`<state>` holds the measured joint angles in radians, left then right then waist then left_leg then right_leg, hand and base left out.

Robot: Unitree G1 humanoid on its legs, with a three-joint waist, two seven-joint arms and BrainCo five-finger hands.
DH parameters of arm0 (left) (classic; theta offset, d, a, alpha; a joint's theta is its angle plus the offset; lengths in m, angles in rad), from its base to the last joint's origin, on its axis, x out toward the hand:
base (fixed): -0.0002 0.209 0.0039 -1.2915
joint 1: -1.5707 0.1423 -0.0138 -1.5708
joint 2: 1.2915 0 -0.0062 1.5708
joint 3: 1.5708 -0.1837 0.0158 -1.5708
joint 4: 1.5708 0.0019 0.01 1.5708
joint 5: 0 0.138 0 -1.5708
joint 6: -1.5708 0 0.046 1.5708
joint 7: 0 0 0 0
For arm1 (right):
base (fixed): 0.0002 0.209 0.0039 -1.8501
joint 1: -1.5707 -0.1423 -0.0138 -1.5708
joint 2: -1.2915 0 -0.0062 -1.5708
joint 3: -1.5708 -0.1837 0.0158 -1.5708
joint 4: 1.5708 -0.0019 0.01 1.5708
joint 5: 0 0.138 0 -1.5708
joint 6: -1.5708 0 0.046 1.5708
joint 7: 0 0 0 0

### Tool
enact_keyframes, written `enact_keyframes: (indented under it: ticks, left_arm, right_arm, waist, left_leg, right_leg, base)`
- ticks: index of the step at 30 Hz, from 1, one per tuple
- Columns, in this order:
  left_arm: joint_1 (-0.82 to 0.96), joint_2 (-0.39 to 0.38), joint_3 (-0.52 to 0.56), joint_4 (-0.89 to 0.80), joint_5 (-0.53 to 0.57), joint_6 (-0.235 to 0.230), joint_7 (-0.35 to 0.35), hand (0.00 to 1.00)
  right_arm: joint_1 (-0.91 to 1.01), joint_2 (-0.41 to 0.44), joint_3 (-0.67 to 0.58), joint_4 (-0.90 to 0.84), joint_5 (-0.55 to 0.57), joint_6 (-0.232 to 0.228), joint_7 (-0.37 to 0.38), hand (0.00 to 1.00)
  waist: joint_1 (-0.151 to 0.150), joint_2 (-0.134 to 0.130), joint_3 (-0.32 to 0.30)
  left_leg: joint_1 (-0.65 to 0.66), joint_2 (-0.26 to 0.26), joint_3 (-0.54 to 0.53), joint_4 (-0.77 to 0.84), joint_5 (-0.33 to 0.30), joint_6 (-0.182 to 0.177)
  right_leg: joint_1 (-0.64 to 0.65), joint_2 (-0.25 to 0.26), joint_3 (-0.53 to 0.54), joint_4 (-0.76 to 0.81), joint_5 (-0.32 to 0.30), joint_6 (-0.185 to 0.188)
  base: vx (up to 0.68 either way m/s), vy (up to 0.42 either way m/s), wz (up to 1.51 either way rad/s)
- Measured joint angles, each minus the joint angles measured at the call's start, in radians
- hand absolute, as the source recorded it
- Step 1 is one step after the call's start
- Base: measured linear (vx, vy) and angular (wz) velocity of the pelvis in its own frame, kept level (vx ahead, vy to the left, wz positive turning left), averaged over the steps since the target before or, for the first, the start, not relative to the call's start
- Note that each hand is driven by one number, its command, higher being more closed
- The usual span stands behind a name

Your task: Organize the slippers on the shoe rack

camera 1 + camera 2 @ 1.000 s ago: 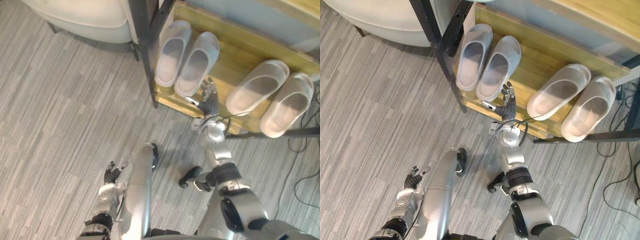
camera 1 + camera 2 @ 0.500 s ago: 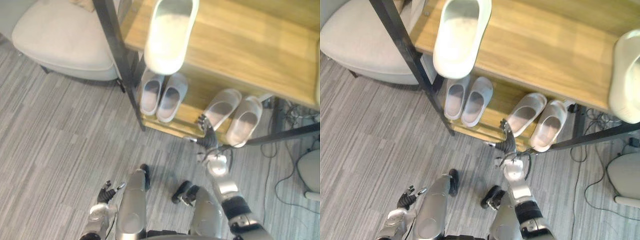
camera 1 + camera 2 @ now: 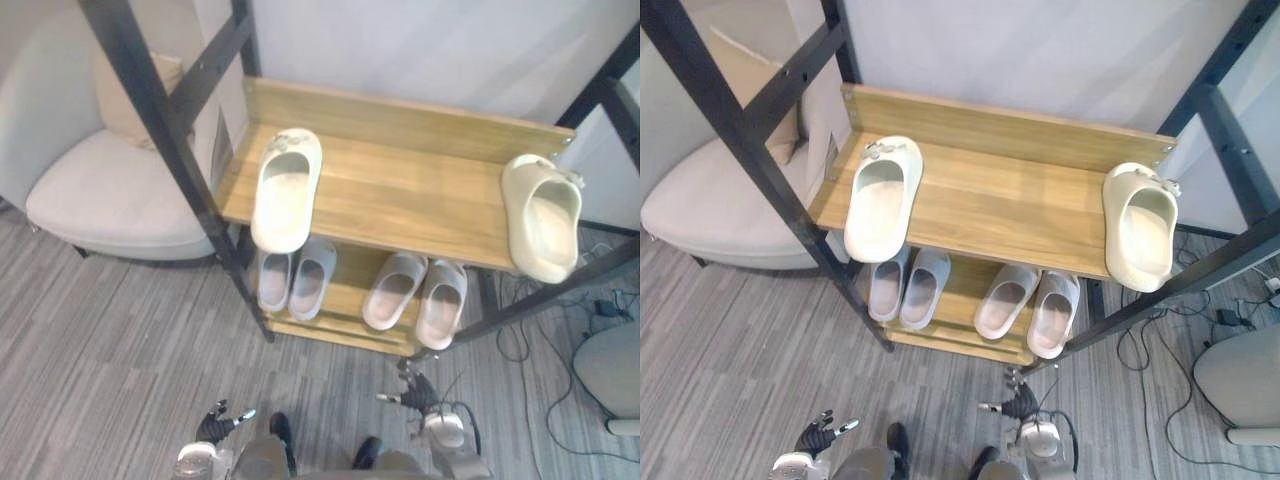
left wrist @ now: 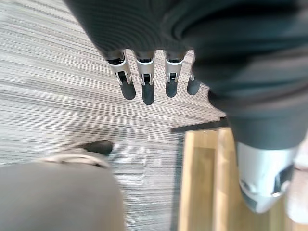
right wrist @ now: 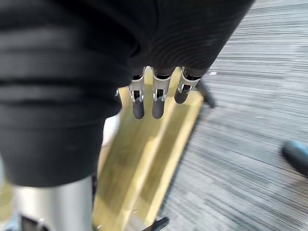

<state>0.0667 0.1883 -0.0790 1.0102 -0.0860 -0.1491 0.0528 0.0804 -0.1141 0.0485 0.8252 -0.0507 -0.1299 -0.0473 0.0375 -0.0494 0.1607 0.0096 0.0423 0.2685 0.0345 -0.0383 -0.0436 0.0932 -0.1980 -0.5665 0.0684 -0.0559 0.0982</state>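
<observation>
Grey striped carpet (image 3: pixel 100 340) covers the floor in front of the rack. Nearest the robot, the left hand (image 3: pixel 222 422) and the right hand (image 3: pixel 417 393) hang low over the carpet. Both have straight, spread fingers and hold nothing, which suggests they are between grasps.

Beyond them stands the black-framed shoe rack with wooden shelves (image 3: pixel 400 190), which has two shelves. The lower wooden shelf (image 3: pixel 350 280) holds two tidy pairs of pale grey foam slippers, one pair on the left (image 3: pixel 310 282) and one on the right (image 3: pixel 395 290). Each pair lies side by side and looks finished.

The upper shelf holds two cream foam slippers, one at the left (image 3: pixel 286 190) and one at the right (image 3: pixel 542 215). They lie well apart and overhang the front edge, so they probably still need pairing. That makes six slippers in all, four grey and two cream.

A white cushioned chair (image 3: pixel 110 200) sits to the left of the rack.
</observation>
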Motion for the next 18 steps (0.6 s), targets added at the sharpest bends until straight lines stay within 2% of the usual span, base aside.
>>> enact_keyframes:
  ticks: [2, 7, 11, 18]
  left_arm:
    - [-0.004, -0.009, -0.026, -0.001, 0.009, 0.000, 0.000, 0.00]
    - [-0.010, -0.044, -0.121, -0.062, 0.058, 0.000, 0.001, 0.00]
    - [-0.010, -0.049, -0.282, -0.234, 0.073, -0.001, -0.002, 0.00]
    - [0.016, -0.042, -0.460, -0.587, 0.084, -0.013, -0.084, 0.00]
  right_arm:
    - [0.000, -0.001, -0.023, 0.050, -0.010, 0.004, -0.003, 0.00]
    - [-0.001, 0.000, -0.047, 0.098, -0.018, 0.005, -0.012, 0.00]
    - [-0.001, 0.007, -0.057, 0.108, -0.018, 0.009, -0.012, 0.00]
    - [-0.006, 0.015, -0.058, 0.135, -0.020, 0.008, -0.012, 0.00]
  waist:
    - [-0.001, 0.004, -0.022]
    - [-0.004, 0.010, -0.030]
    - [-0.004, 0.022, -0.039]
    - [-0.005, 0.046, -0.053]
  left_leg:
    - [0.036, 0.000, 0.005, -0.041, 0.017, -0.008]
    - [0.090, -0.001, 0.004, -0.113, 0.054, -0.011]
    - [0.097, -0.005, -0.012, -0.137, 0.075, -0.002]
    - [0.097, -0.019, -0.044, -0.139, 0.084, 0.011]
  right_leg:
    - [0.022, 0.011, 0.004, -0.026, 0.007, -0.002]
    - [0.045, 0.027, 0.008, -0.045, 0.014, -0.006]
    - [0.053, 0.035, 0.002, -0.063, 0.028, -0.009]
    - [0.082, 0.036, -0.021, -0.095, 0.043, -0.006]
  base:
    - [0.01, -0.039, -0.08]
    - [-0.01, -0.019, -0.02]
    - [-0.04, -0.016, 0.08]
    - [-0.02, -0.009, 0.13]
